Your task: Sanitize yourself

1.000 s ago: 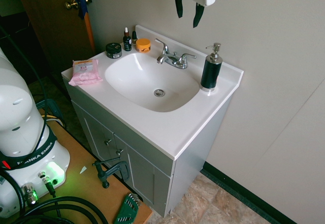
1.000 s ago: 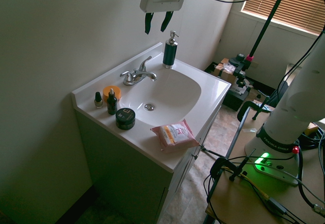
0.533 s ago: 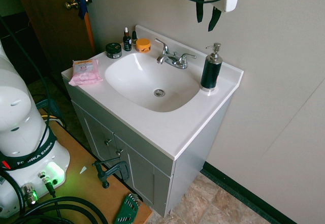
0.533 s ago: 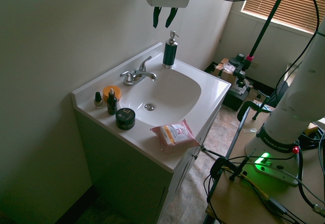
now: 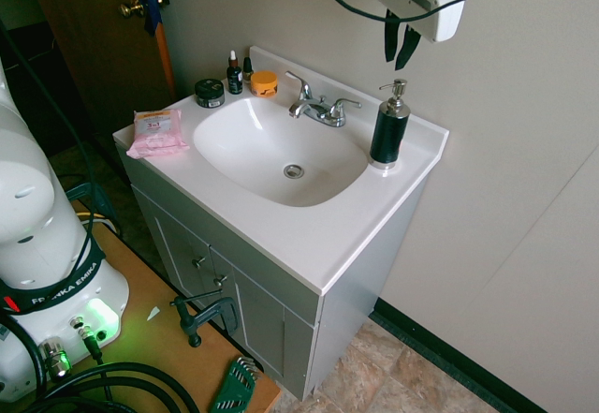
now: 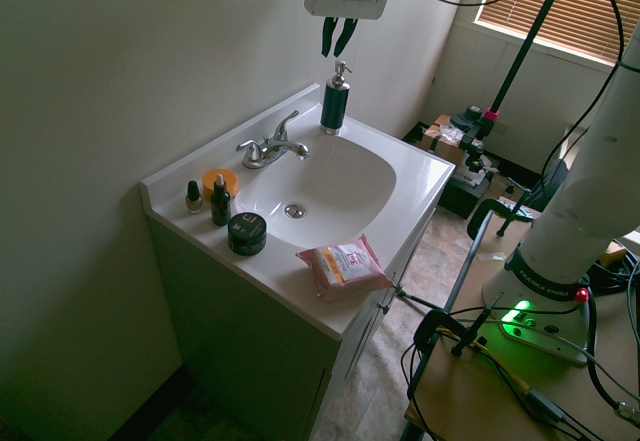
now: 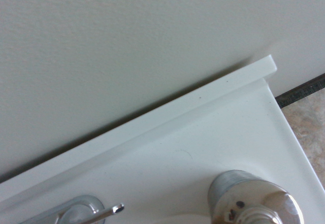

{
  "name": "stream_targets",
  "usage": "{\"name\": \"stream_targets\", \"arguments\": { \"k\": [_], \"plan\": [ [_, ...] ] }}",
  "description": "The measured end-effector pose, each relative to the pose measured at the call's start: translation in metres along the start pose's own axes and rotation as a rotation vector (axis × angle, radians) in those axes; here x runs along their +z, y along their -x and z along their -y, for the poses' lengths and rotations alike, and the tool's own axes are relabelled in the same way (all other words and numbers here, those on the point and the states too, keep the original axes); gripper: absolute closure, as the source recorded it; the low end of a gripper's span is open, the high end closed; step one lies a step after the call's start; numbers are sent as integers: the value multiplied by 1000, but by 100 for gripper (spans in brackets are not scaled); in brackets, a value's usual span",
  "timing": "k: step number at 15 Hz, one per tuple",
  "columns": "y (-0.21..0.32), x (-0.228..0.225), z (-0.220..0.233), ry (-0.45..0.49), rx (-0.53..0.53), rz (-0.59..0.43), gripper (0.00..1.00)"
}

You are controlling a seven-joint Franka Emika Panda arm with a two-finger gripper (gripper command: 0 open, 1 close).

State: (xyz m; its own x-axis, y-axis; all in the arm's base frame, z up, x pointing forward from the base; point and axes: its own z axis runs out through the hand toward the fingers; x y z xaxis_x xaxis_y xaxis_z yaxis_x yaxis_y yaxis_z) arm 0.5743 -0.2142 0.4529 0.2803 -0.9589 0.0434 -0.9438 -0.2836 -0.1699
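White boxy gripper, dark fingers nearly closed, nothing held, is hung directly above dark chrome-topped pump bottle, apparently positioned for pressing the pump.

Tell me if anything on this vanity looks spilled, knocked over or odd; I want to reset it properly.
Nothing stands out. The soap dispenser, dropper bottle, dark jar and orange jar stand upright, the pink wipes pack lies flat at the counter corner, and the sink shows no spill. The gripper hangs above the dispenser.
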Motion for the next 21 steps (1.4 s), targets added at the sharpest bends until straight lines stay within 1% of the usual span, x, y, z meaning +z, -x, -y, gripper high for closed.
{"name": "stream_targets", "arguments": {
  "k": [5, 9, 14, 16, 18, 19, 21],
  "plan": [
    [-12, 9, -17, 9, 15, 16, 100],
    [-12, 11, -20, 9, 17, 21, 100],
    [-8, 25, -28, -2, 23, 12, 100],
    [-6, 22, -28, -12, 8, 10, 100],
    [5, 2, -26, -33, -34, 13, 100],
    [19, -6, -25, -41, -72, 20, 0],
    [56, -12, -25, -41, -167, 36, 0]
  ]
}}
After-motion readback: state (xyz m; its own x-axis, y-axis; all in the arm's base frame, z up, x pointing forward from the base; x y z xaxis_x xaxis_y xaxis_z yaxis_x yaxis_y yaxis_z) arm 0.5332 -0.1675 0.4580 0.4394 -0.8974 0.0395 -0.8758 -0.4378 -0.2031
